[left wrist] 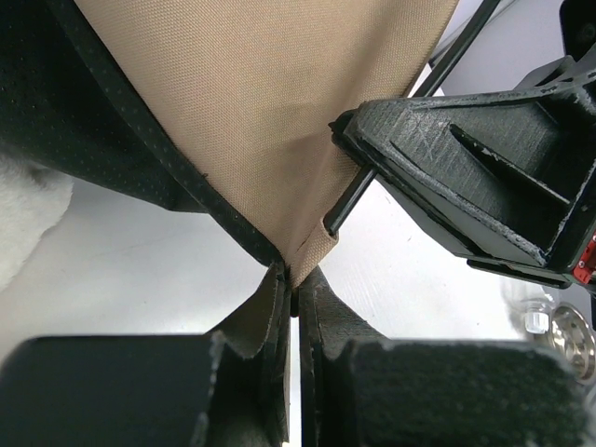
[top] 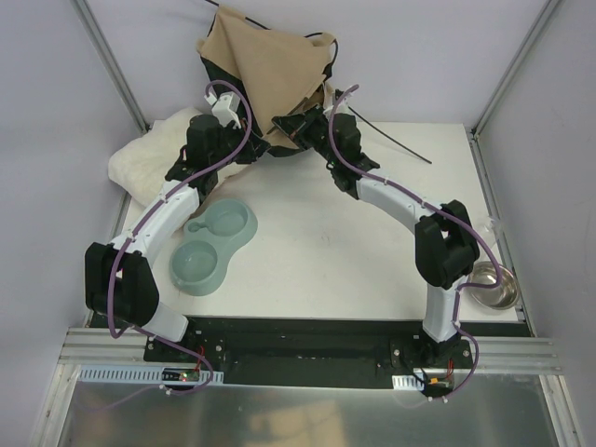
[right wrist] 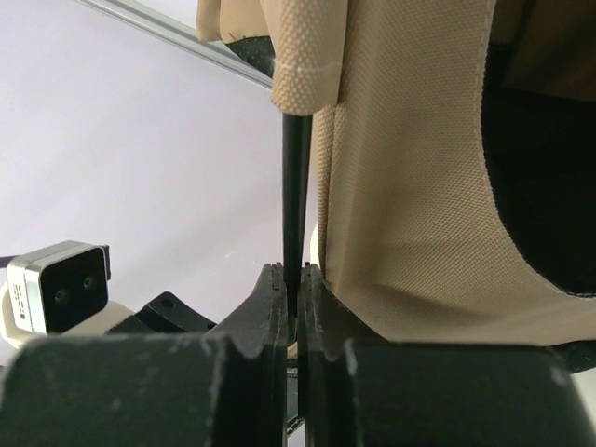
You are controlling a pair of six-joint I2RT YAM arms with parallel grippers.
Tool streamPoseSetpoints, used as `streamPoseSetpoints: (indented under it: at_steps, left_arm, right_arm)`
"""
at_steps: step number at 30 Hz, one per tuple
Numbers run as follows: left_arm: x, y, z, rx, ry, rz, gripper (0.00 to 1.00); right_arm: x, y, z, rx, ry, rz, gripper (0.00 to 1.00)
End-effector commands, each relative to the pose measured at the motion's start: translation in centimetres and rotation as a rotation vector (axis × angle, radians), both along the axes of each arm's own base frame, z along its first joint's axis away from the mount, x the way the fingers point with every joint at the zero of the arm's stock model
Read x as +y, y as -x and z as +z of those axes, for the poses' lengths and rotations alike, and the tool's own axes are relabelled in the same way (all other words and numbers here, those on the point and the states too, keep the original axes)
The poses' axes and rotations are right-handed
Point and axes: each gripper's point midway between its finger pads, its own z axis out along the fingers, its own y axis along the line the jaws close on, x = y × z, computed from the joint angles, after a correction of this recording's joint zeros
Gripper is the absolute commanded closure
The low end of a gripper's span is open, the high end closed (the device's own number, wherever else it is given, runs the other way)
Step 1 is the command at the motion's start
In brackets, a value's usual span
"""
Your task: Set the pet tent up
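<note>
Pet tent (top: 270, 65) sits beyond the teal bowl (top: 212, 247), on its far side. L gripper (left wrist: 291, 298) pinches the fabric corner (left wrist: 300, 244), R gripper (right wrist: 296, 296) is closed on the black pole (right wrist: 296, 186), prob. to keep the cloth taut for the pole.

**Tent held up at the far edge of the table**

The pet tent (top: 265, 70) is a crumpled peak of tan woven cloth, raised at the far edge of the table. Its black lining (left wrist: 65, 102) shows along the lower left edge. A thin black pole (right wrist: 295, 186) comes out of a hemmed sleeve (right wrist: 303, 79) and slants out to the right over the tabletop. The left gripper (left wrist: 291, 298) pinches a bottom corner of the cloth, and the right gripper (right wrist: 293, 289) clamps the pole.
</note>
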Motion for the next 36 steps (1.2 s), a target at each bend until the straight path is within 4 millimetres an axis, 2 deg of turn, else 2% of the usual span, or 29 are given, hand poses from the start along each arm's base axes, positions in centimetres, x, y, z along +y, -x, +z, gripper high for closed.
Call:
streamPoseSetpoints:
  at_steps: [1, 10, 14, 18, 23, 30, 36]
  left_arm:
    - [2.7, 1.3, -3.9, 0.148, -0.098, 0.049, 1.00]
    - [2.2, 1.0, -3.4, 0.143, -0.085, 0.034, 1.00]
    - [1.7, 1.2, -3.0, 0.140, -0.072, 0.000, 1.00]
    - [0.7, 1.9, -2.9, 0.131, -0.065, -0.074, 1.00]
    - [-0.5, 2.6, -2.2, 0.105, -0.061, -0.167, 1.00]
    - [-2.1, 3.2, -2.1, 0.103, -0.078, -0.272, 1.00]
    - [-1.5, 3.0, -2.8, 0.115, -0.121, -0.228, 1.00]
  right_arm:
    - [-10.1, -6.3, 5.0, -0.186, -0.017, -0.393, 1.00]
    - [-6.9, -4.0, 4.3, -0.234, 0.034, -0.280, 1.00]
    - [-6.2, -3.9, 3.7, -0.245, 0.077, -0.284, 1.00]
    - [-6.2, -4.6, 2.9, -0.234, 0.136, -0.325, 1.00]
    - [-5.6, -4.0, 2.9, -0.260, 0.171, -0.277, 1.00]
    - [-3.4, -1.7, 4.5, -0.294, 0.112, -0.112, 1.00]
    - [-3.0, -1.1, 4.2, -0.261, 0.084, -0.061, 1.00]
